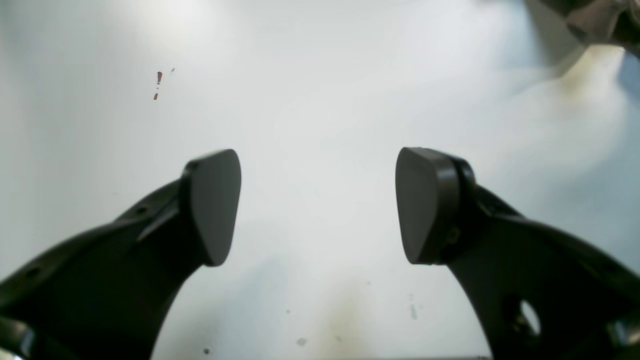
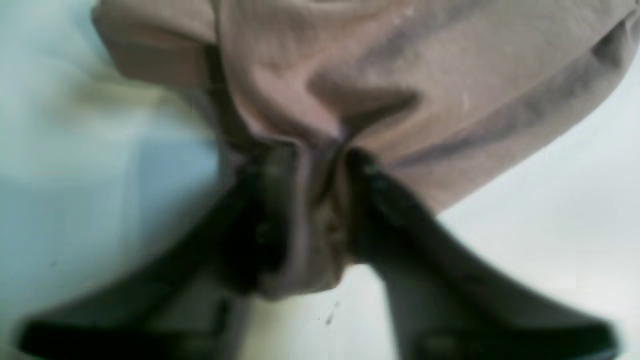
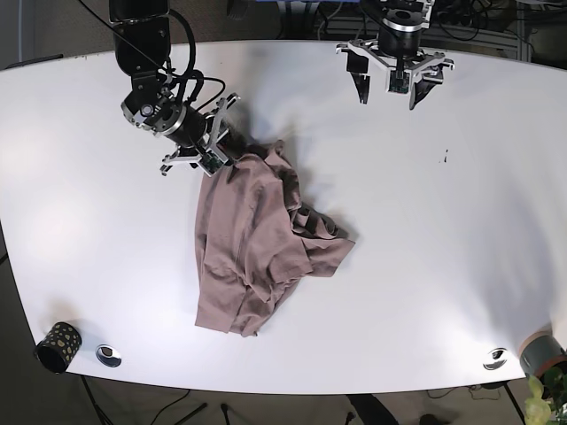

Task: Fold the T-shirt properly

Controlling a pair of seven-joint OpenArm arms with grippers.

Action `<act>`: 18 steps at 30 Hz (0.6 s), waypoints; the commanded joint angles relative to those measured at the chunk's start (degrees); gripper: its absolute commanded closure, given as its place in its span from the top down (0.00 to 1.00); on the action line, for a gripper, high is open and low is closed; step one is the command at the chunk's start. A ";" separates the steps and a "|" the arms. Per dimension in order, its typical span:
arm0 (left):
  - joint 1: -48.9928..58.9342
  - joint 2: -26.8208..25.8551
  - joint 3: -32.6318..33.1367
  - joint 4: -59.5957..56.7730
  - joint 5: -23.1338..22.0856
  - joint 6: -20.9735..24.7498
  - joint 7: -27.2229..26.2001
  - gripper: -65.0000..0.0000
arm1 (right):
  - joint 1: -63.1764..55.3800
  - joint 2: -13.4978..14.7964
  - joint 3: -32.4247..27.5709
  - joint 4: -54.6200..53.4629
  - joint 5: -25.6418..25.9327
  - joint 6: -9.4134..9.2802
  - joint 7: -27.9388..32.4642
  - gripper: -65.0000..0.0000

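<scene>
A dusty-pink T-shirt [image 3: 257,239] lies crumpled on the white table [image 3: 443,266], left of centre. My right gripper [image 3: 223,158] sits at the shirt's upper left edge and is closing on a bunch of its fabric. In the right wrist view the T-shirt [image 2: 380,85] fills the top, and a fold of it is in the right gripper [image 2: 320,210] between the two dark fingers. My left gripper [image 3: 387,93] hovers at the far edge of the table, well away from the shirt. In the left wrist view the left gripper [image 1: 318,205] is open over bare table.
A dark patterned cup [image 3: 57,345] and a small round metal fitting [image 3: 108,355] sit at the near left corner. Another metal fitting [image 3: 494,358] and a grey pot with a plant [image 3: 545,363] are at the near right. A small dark mark [image 3: 446,158] is on the right.
</scene>
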 commanded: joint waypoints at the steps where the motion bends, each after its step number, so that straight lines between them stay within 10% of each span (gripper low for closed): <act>1: -0.81 0.12 0.11 0.94 0.07 0.05 -1.25 0.68 | 0.57 0.19 0.23 3.15 0.72 0.12 1.04 0.00; 18: -7.06 0.20 1.60 0.94 0.16 0.05 -1.25 0.69 | 11.30 0.19 -0.03 24.96 1.16 0.65 -13.64 0.00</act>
